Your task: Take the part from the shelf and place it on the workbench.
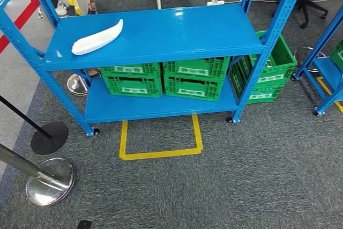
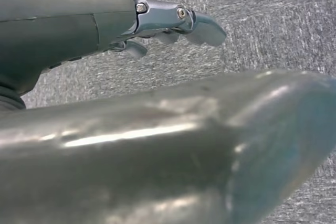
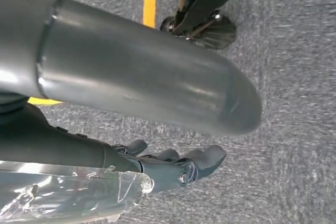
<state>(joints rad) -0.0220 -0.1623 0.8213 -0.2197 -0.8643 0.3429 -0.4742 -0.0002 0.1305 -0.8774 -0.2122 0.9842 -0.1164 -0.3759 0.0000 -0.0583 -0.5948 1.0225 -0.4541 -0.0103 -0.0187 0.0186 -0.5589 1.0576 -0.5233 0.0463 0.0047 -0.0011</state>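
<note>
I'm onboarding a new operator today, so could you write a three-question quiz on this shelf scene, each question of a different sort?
1. True or false: the white part lies on the top shelf of the blue rack, toward its left end.
2. Multiple choice: what stands on the lower shelf? A) cardboard boxes B) green crates C) paint cans
3. Fill in: the left hand and the right hand both hang over the grey ____ and hold nothing.

Key: 1 true; 2 B; 3 carpet.
</note>
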